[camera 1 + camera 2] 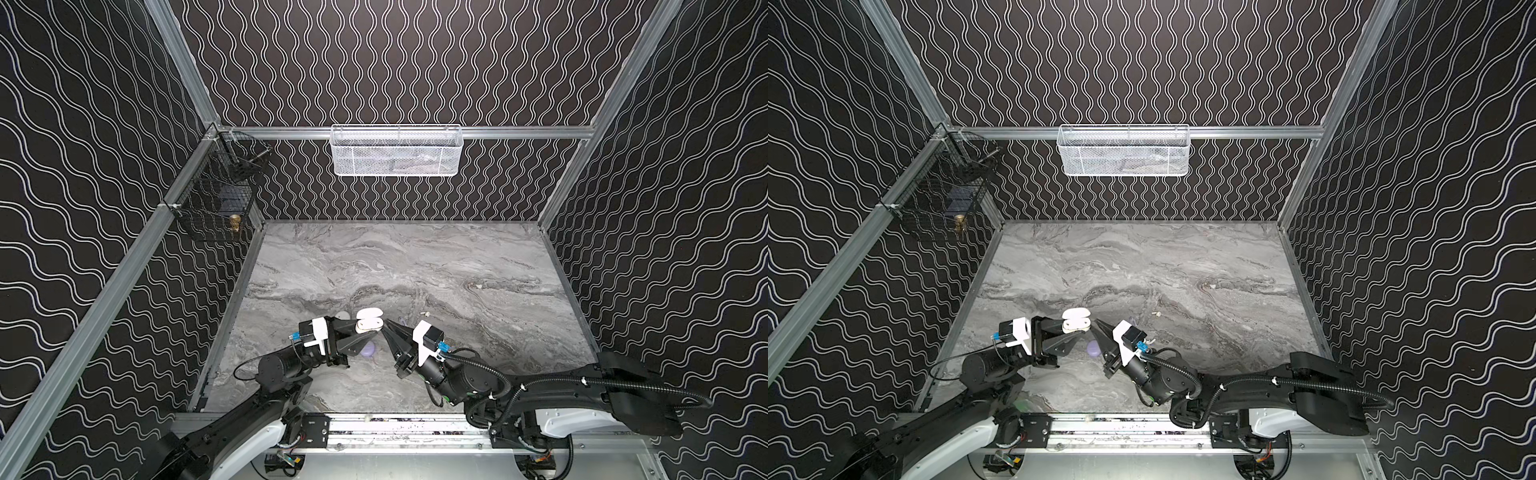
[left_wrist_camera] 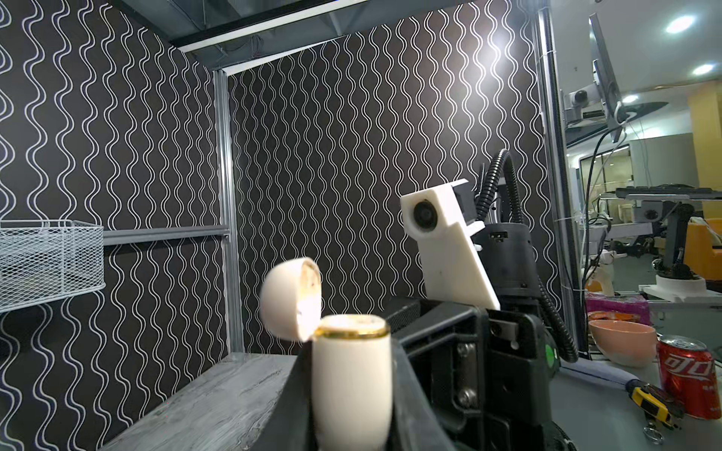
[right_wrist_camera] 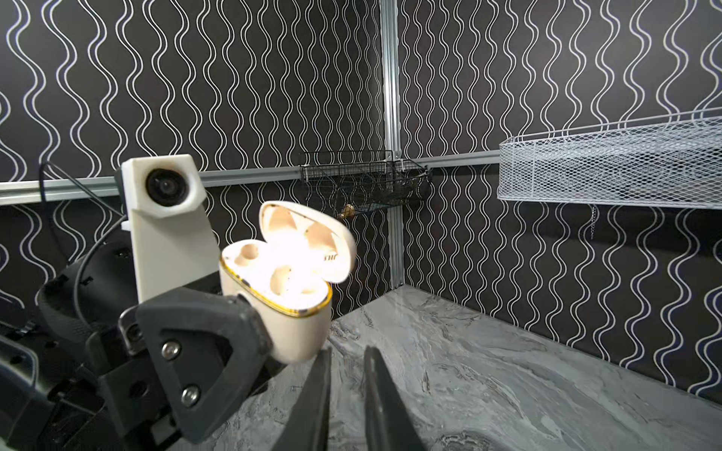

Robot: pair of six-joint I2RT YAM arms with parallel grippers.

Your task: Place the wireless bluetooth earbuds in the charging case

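Nearest you, a rounded lavender case (image 1: 369, 350) lies on the table (image 1: 498, 324) between the two arms, with neither gripper touching it. Just beyond it, your left gripper (image 1: 360, 330) is clenched on the white charging case (image 3: 297, 324), holding it off the table with its lid tipped back. Your right gripper (image 3: 347, 353) sits just beside the case, its fingers a little apart with nothing between them.

Inside the case, the well nearer the left arm looks empty. Glare washes out the rest, so you cannot tell whether an earbud is seated there.

Farther out and to the right, a white earbud (image 1: 424, 313) lies loose on the table. A pale speck (image 1: 478, 286) farther right again may be another.

As I read it, opening the case and presenting it is done. The filling is not finished, because at least that loose earbud is left for you to fetch and seat.
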